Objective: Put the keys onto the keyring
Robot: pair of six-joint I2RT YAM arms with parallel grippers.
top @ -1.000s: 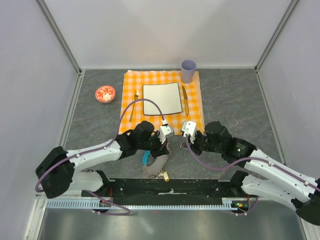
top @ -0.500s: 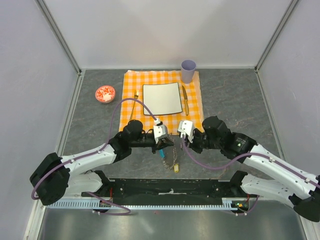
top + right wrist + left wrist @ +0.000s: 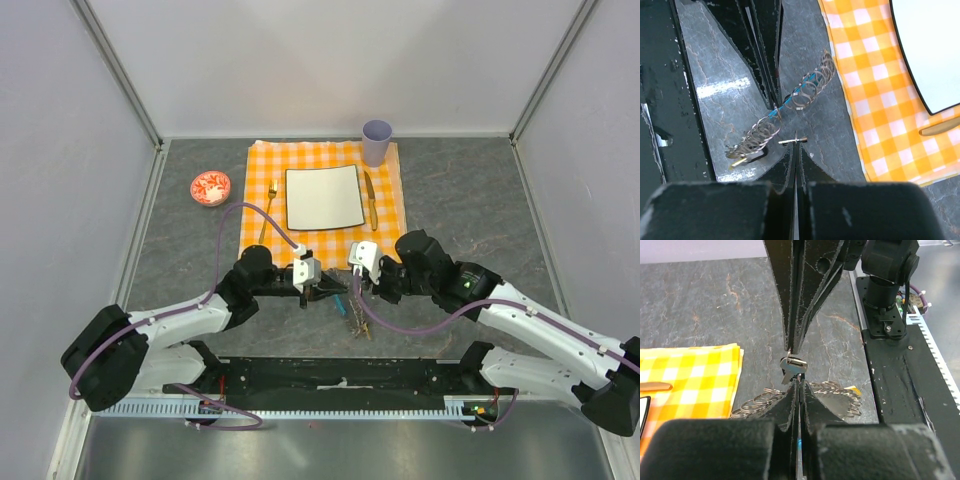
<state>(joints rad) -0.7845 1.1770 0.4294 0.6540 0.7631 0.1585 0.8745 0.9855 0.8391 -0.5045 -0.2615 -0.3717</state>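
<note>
My left gripper (image 3: 327,289) is shut on the keyring's turquoise tag (image 3: 341,303). The blue shows between its fingers in the left wrist view (image 3: 799,442). Chains of small wire rings (image 3: 760,401) hang from it above the grey table. In the right wrist view the tag (image 3: 785,106) and rings (image 3: 757,135) sit at the left gripper's tips (image 3: 775,106). My right gripper (image 3: 356,290) is shut on a small silvery key (image 3: 792,365), seen edge-on at its tips (image 3: 790,142). The two grippers meet tip to tip, the key just above the ring.
An orange checked cloth (image 3: 385,215) behind the grippers holds a white square plate (image 3: 295,180), a gold fork (image 3: 268,212) and a knife (image 3: 371,202). A lilac cup (image 3: 377,141) and a red-and-white bowl (image 3: 210,187) stand farther back. The black base rail (image 3: 340,375) lies close below.
The left gripper has turned to point right and carried the keyring upward, its ring chain swinging with it. The right gripper has stayed almost in place.
</note>
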